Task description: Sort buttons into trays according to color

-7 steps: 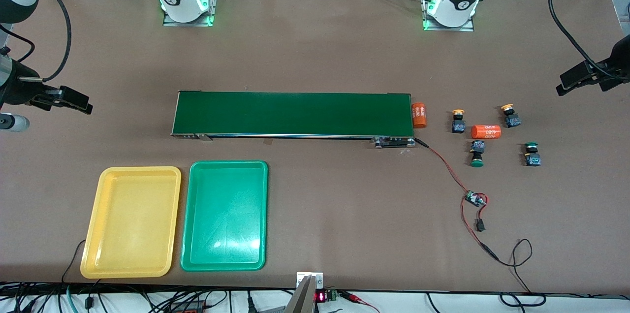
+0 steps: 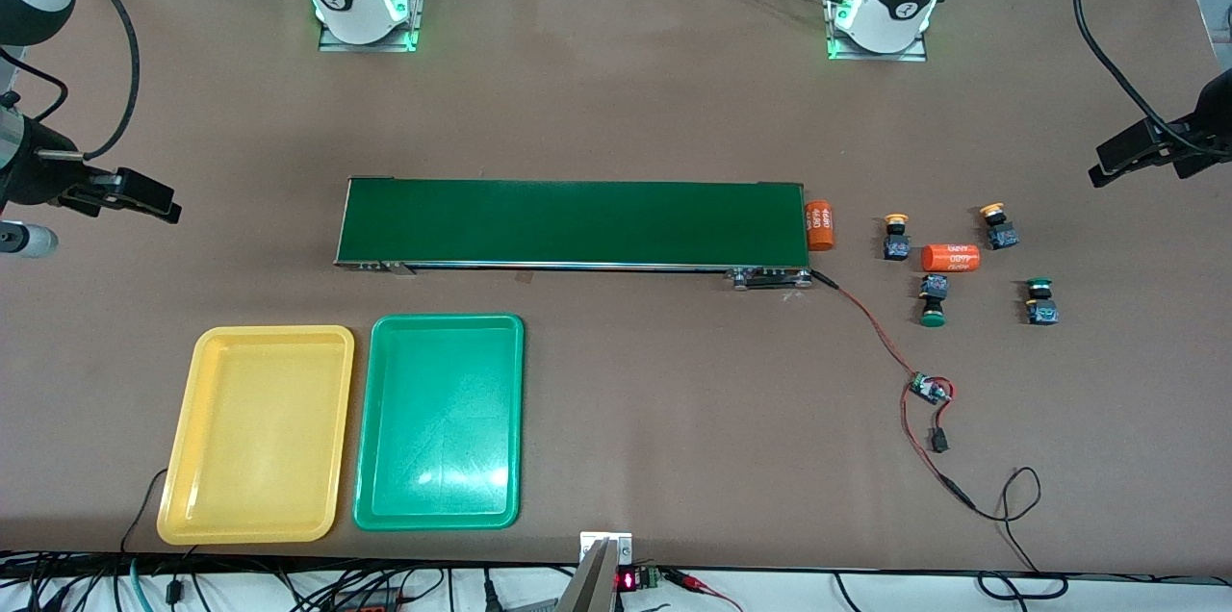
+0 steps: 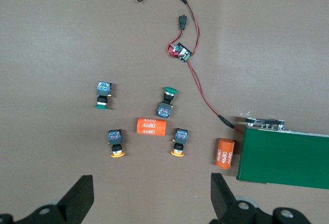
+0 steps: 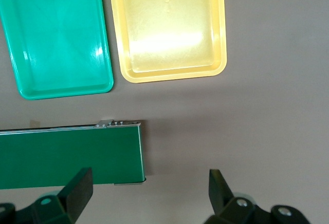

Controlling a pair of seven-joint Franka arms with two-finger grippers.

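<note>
The left gripper (image 3: 149, 203) hangs with fingers spread wide and empty, high over the four buttons: two yellow (image 3: 116, 143) (image 3: 179, 142), two green (image 3: 103, 94) (image 3: 166, 103). The right gripper (image 4: 149, 198) waits, equally wide and empty, above the belt's (image 4: 67, 154) end, with the yellow tray (image 4: 167, 72) and green tray (image 4: 61, 88) below it, side by side.

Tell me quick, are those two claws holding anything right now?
Left claw: open, holding nothing.
Right claw: open, holding nothing.

An orange cylinder (image 2: 950, 257) lies hemmed in by four buttons (image 2: 897, 237) at 2, 5, 7 and 10 o'clock; bare table (image 2: 1107, 352) rings the cluster, a red wire (image 2: 881, 333) trailing nearby.
</note>
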